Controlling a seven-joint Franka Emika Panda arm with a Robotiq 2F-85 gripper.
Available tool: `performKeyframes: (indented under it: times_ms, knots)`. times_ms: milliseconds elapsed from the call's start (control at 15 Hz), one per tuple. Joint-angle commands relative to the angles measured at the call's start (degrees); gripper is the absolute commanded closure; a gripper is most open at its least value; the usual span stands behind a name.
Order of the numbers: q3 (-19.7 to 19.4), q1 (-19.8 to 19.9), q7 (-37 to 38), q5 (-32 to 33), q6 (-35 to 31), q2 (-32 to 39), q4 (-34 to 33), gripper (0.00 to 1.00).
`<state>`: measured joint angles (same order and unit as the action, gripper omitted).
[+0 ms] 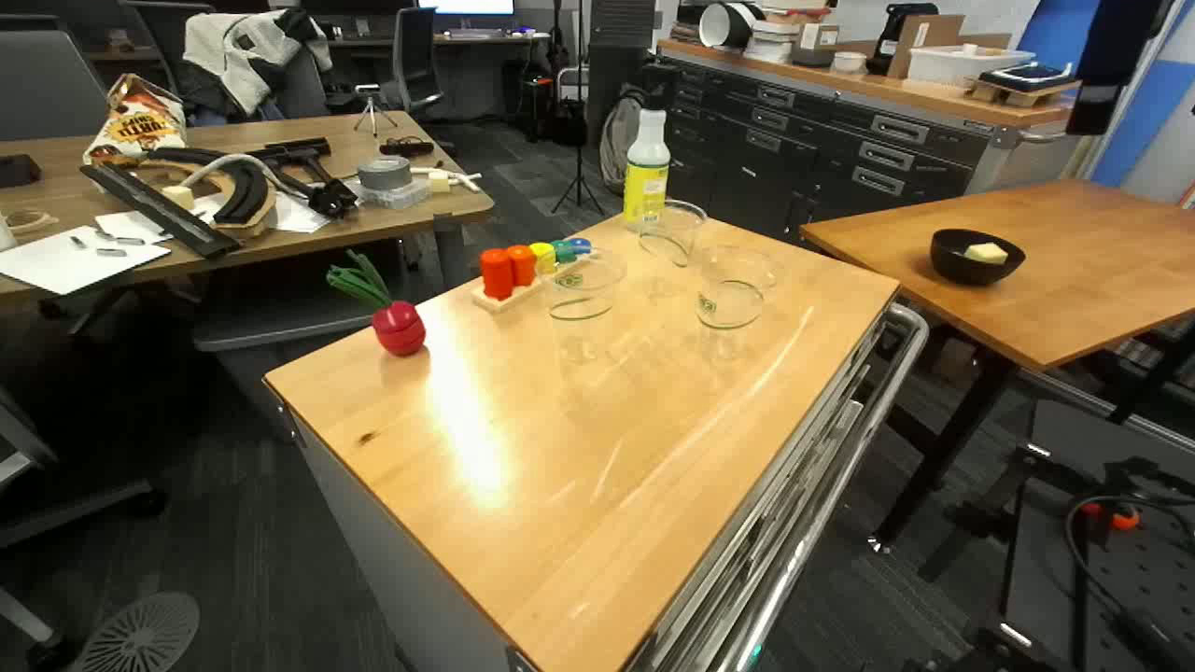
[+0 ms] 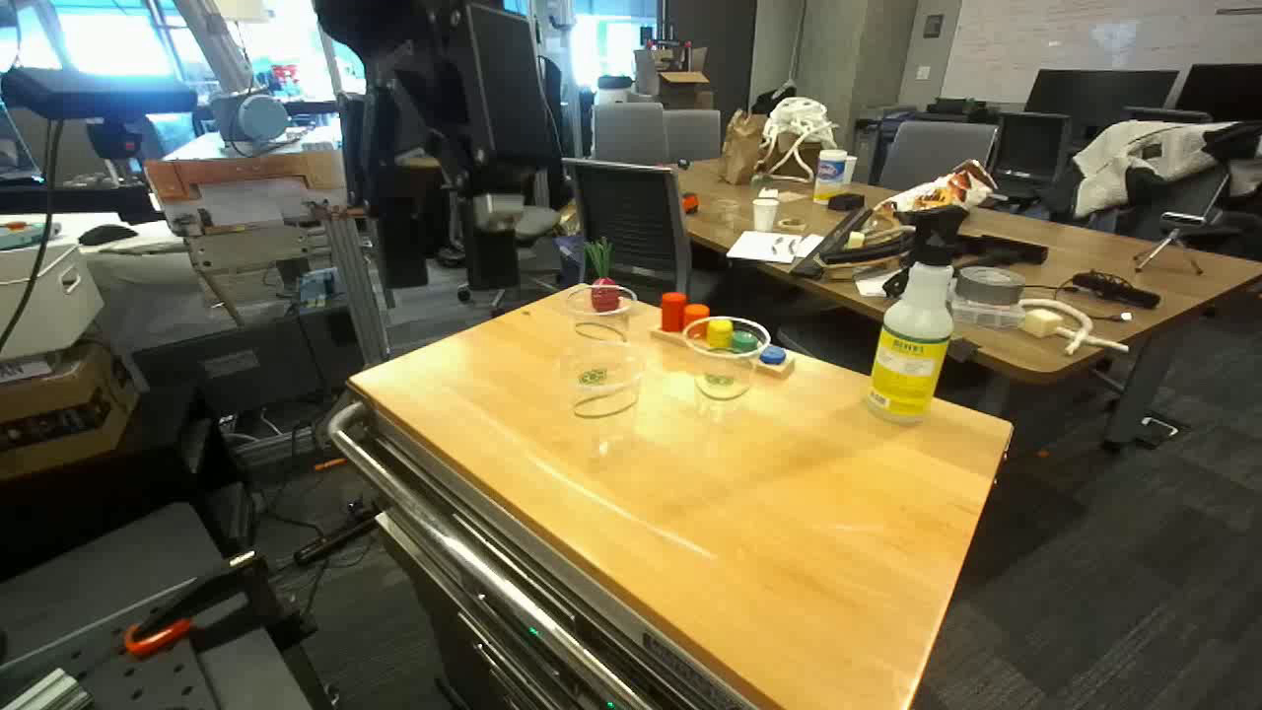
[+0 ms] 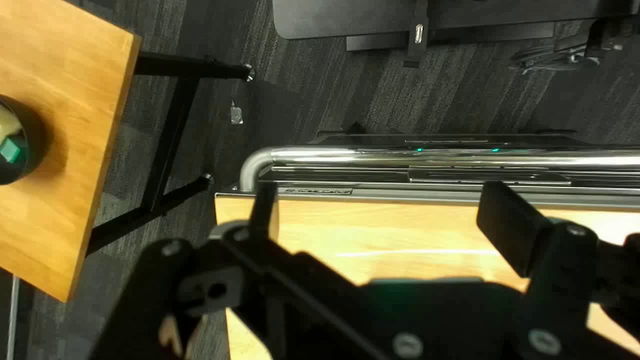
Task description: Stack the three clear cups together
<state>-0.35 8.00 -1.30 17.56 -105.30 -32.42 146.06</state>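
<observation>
Three clear cups stand upright and apart on the wooden cart top. In an exterior view they are a cup (image 1: 581, 303) near the coloured pegs, a cup (image 1: 730, 303) nearer the rail side, and a cup (image 1: 670, 241) beside the bottle. Another exterior view also shows a front cup (image 2: 603, 390), a right cup (image 2: 728, 373) and a far cup (image 2: 599, 321). My gripper (image 2: 449, 261) hangs in the air above and beyond the rail-side corner, apart from the cups. In the wrist view my gripper (image 3: 382, 225) is wide open with nothing between its fingers; no cup shows there.
On the cart top (image 1: 523, 523) are a yellow-green bottle (image 1: 646, 182), a coloured peg block (image 1: 509, 301) and a red radish (image 1: 400, 329). A metal rail (image 2: 463, 542) runs along one edge. A side table (image 1: 1092, 243) holds a black bowl (image 1: 971, 271). A cluttered table (image 1: 411, 210) stands opposite.
</observation>
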Motion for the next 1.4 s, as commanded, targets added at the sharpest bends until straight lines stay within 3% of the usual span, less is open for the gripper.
performKeyframes:
  times_ms: [0,1000,1333]
  knots:
    - [-1.0,-1.1,0.5,0.5,0.3,0.0,-0.3,0.0]
    - [-0.9,-1.1,0.5,0.5,0.3,-0.2,-0.5,0.0]
    - [-1.1,-1.6,1.9,-0.7,-3.4,5.3,-3.8,0.0]
